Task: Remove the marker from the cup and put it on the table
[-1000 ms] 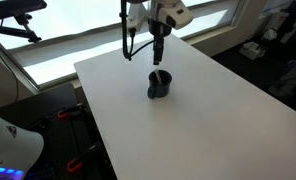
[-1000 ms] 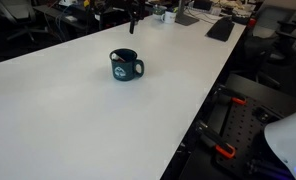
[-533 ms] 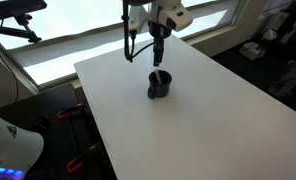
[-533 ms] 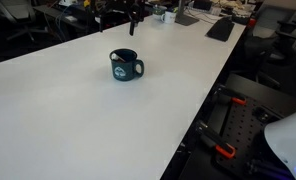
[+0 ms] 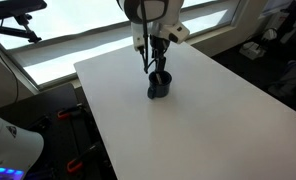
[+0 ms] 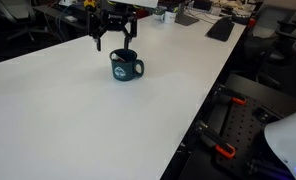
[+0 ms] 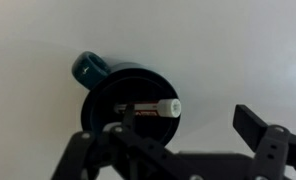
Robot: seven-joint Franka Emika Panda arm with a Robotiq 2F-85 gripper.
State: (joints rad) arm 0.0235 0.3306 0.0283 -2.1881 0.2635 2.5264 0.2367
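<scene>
**In an exterior view:** your gripper (image 5: pixel 158 62) hangs directly above the navy mug (image 5: pixel 160 86), which stands toward the far end of the white table (image 5: pixel 198 125). You cannot tell the finger spacing here, nor pick out the marker from the dark fingers.

**In an exterior view:** the gripper (image 6: pixel 114 42) sits just over the mug (image 6: pixel 123 66), whose handle (image 6: pixel 139 69) points right. The fingers are spread, one above the mug's opening and the other out past its left side, and grip nothing.

**Wrist view:** you look straight down into the mug (image 7: pixel 113 90), with its handle (image 7: pixel 88 68) at upper left. The marker (image 7: pixel 148 108) lies slanted inside the mug, its pale end toward the right rim. The fingers (image 7: pixel 256 122) are spread wide. The right one is beyond the rim over bare table (image 7: pixel 48 30), and neither touches the marker.
</scene>
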